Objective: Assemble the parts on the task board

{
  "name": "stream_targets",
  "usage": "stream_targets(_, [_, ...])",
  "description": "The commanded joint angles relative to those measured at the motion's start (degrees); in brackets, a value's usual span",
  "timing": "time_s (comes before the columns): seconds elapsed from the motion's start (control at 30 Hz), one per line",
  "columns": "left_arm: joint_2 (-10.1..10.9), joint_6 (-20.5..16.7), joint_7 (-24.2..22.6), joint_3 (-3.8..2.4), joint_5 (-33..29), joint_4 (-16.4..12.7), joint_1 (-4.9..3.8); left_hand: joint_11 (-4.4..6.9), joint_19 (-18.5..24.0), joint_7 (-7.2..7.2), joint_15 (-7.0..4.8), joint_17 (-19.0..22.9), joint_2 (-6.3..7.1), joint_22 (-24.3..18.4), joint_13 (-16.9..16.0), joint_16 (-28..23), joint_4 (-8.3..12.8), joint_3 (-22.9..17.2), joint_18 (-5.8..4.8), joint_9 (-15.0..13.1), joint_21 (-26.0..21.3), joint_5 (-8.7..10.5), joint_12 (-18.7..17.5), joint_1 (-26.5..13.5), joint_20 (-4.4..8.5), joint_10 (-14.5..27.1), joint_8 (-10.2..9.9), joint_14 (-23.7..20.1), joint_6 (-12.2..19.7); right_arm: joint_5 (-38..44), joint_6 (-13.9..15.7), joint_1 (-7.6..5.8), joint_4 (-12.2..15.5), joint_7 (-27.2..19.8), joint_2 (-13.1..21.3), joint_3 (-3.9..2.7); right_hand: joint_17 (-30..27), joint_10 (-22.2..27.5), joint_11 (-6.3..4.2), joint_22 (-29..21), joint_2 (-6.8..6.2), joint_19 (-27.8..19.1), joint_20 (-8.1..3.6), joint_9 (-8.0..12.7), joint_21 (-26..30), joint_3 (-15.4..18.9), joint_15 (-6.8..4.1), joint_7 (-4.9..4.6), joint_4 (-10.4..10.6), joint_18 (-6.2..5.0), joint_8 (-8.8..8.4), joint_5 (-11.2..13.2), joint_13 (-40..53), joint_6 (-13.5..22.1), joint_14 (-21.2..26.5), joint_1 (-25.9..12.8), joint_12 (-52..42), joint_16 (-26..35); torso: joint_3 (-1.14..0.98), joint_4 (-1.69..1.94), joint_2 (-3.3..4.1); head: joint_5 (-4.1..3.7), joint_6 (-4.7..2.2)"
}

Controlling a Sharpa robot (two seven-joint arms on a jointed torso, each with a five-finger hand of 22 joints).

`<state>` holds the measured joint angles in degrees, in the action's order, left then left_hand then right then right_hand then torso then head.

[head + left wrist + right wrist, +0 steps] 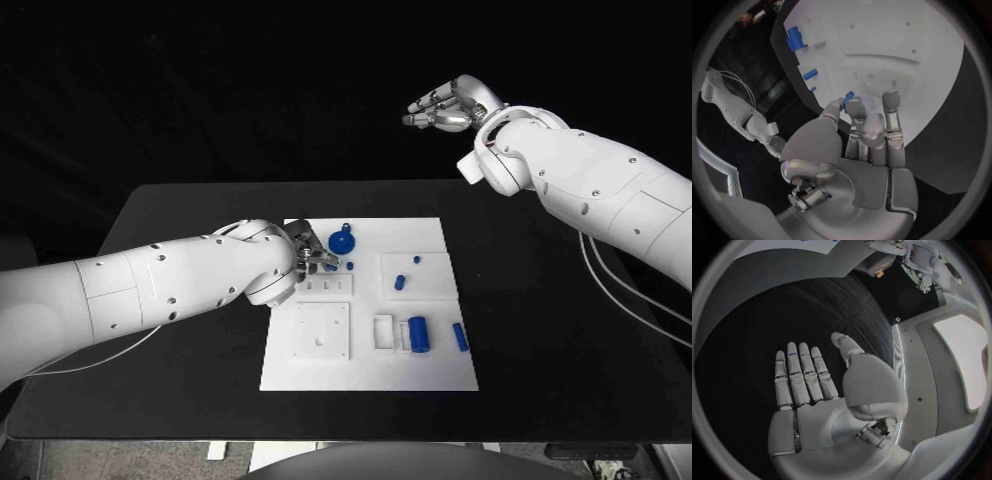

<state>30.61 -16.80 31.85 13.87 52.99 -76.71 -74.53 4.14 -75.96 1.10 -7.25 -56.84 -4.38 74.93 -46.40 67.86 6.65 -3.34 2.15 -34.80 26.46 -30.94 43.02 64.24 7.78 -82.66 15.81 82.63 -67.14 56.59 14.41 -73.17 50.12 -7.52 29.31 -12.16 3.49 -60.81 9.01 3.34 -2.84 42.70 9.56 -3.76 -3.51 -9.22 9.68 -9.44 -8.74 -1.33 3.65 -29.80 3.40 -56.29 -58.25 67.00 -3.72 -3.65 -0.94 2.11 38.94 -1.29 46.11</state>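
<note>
In the head view the white task board (369, 360) lies in the middle of the black table (548, 330), a little below the centre of the frame. The left arm (144, 285) enters from the left edge and reaches to the upper left part of the board, where the left hand (306, 258) sits over a small slotted block. In the left wrist view a small blue part (848, 95) is pinched between the thumb and a fingertip of that hand, with the other fingers lying close alongside, just above the board surface. Just above the hand in the head view a round blue part (342, 241) with a short stem stands on the board. To its right, near the board's right edge, two small blue pegs (402, 282) sit on a raised white square. Lower right on the board, a thick blue cylinder (420, 333) lies beside a white bracket, and a slim blue pin (460, 337) lies just to its right, near the board's right edge. The right arm (606, 195) comes in from the right edge and its right hand (450, 105) is raised in the upper right of the frame, well apart from the board, beyond the table's far edge. In the right wrist view its fingers (804, 375) are stretched out side by side, thumb apart, holding nothing.
</note>
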Motion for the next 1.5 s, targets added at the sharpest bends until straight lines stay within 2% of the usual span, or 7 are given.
stream_targets(0.03, [-0.2, 3.3, 0.3, -0.01, 2.9, 0.1, 0.14, 1.16, 0.1, -2.87, 0.22, 0.1, -1.59, 1.0, 0.4, 0.1, 3.4, -3.2, 0.24, 0.0, 0.1, -0.53, -0.5, 1.3, -0.37, -2.7, 0.4, 0.3, -3.2, -0.3, -1.5, -0.05, -0.2, 0.6, -0.1, -0.04, -0.1, 0.3, -0.05, 0.0, 0.69, -0.4, 0.05, 0.0, 0.2, 0.3, 0.02, -0.03, 0.0, -1.06, -0.09, -0.1, -0.1, 0.3, 0.3, 0.0, 0.3, 0.2, -0.01, 0.02, 0.02, 0.19, 0.15])
stream_targets(0.33, [0.2, 4.8, 0.7, -0.01, 3.5, 0.0, 0.46, 1.26, 0.1, -2.94, 0.16, -1.1, -1.78, 1.0, -1.0, 1.3, 4.5, -4.3, 0.23, 0.4, 0.8, -2.0, 1.1, -0.1, -0.26, -3.1, 0.9, 0.7, -3.4, -0.2, -0.9, -0.04, -0.6, -0.2, -0.3, 0.01, -0.1, -0.3, -0.24, 0.0, 1.02, 0.6, -0.05, 0.0, 0.2, 0.5, -0.25, 0.11, -0.1, -1.22, -0.1, -0.6, -0.1, 0.0, -0.2, 0.1, 0.3, 0.2, -0.09, 0.04, -0.02, 0.2, 0.31])
stream_targets(0.4, [0.2, 4.8, 0.7, -0.01, 3.6, 0.1, 0.5, 1.27, 0.0, -2.97, 0.15, -1.2, -1.68, 1.0, -1.2, 1.4, 4.6, -4.3, 0.22, 0.4, 1.0, -2.09, 1.3, -0.2, -0.27, -3.2, 1.0, 0.7, -3.4, -0.2, -1.0, -0.04, -0.7, -0.1, -0.3, 0.02, -0.1, -0.3, -0.23, 0.0, 0.98, 0.5, -0.06, 0.0, 0.2, 0.4, -0.26, 0.11, -0.2, -1.18, -0.09, -0.7, -0.1, -0.1, -0.2, 0.1, 0.3, 0.2, -0.04, 0.06, 0.01, 0.21, 0.48])
stream_targets(0.53, [0.3, 4.6, 0.7, -0.01, 3.7, 0.1, 0.77, 1.31, -0.1, -3.03, 0.1, -1.6, -1.65, 1.2, -1.6, 1.8, 4.5, -4.2, 0.28, 0.5, 1.5, -1.75, 1.8, -0.3, -0.31, -3.3, 1.0, 0.8, -3.5, -0.2, -1.3, -0.04, -0.9, 0.1, -0.3, 0.06, -0.1, -0.2, -0.19, 0.0, 1.02, 0.4, -0.06, 0.0, 0.2, 0.3, -0.22, 0.08, -0.2, -1.13, -0.11, -1.3, -0.1, 0.0, -0.1, -0.1, 0.3, 0.2, 0.03, 0.01, 0.05, 0.23, 0.49])
stream_targets(0.77, [0.3, 3.9, 0.7, -0.01, 4.0, 0.3, 1.52, 1.33, 0.0, -3.04, 0.11, -1.6, -1.63, 1.1, -1.7, 2.0, 4.5, -4.1, 0.46, 0.7, 1.8, -1.53, 2.0, -0.2, -0.43, -3.3, 1.0, 0.8, -3.6, -0.2, -1.8, 0.01, -1.1, 0.4, -0.3, 0.15, -0.1, 0.0, -0.14, 0.0, 1.02, 0.2, -0.03, 0.0, 0.2, 0.2, -0.16, 0.03, -0.1, -1.09, -0.11, -1.4, -0.1, 0.2, 0.0, -0.3, 0.3, 0.2, -0.01, 0.03, 0.05, 0.36, 0.65])
stream_targets(1.37, [0.3, 2.8, 0.7, -0.01, 5.3, 1.1, 2.14, 1.3, 0.1, -3.0, 0.11, -1.3, -1.66, 1.0, -1.4, 1.8, 4.3, -3.9, 0.63, 0.9, 1.5, -1.02, 1.7, 0.1, -0.48, -3.2, 1.0, 0.7, -3.5, -0.2, -2.6, 0.19, -1.1, 0.8, -0.2, 0.28, -0.1, 0.2, -0.05, -0.1, 0.98, -0.4, 0.03, 0.0, 0.2, 0.4, -0.07, -0.03, -0.1, -1.09, -0.11, -1.5, -0.1, 0.4, 0.2, -0.3, 0.3, 0.2, -0.05, -0.05, 0.05, 0.55, 0.97])
stream_targets(1.5, [0.3, 3.3, 0.9, -0.01, 5.7, 1.3, 2.27, 1.29, 0.1, -2.98, 0.09, -1.1, -1.8, 1.0, -1.3, 1.7, 4.1, -3.8, 0.66, 0.9, 1.4, -0.8, 1.5, 0.0, -0.47, -3.1, 0.9, 0.6, -3.4, -1.0, -2.7, 0.25, -1.2, 0.8, -0.3, 0.31, -0.1, 0.4, -0.02, -0.1, 1.43, -0.6, 0.1, 0.0, 0.2, 1.1, -0.02, -0.03, 0.9, -1.12, -0.09, -1.3, -0.1, 0.5, 0.3, -0.8, 0.3, 0.2, -0.03, -0.01, 0.05, 0.48, 1.06])
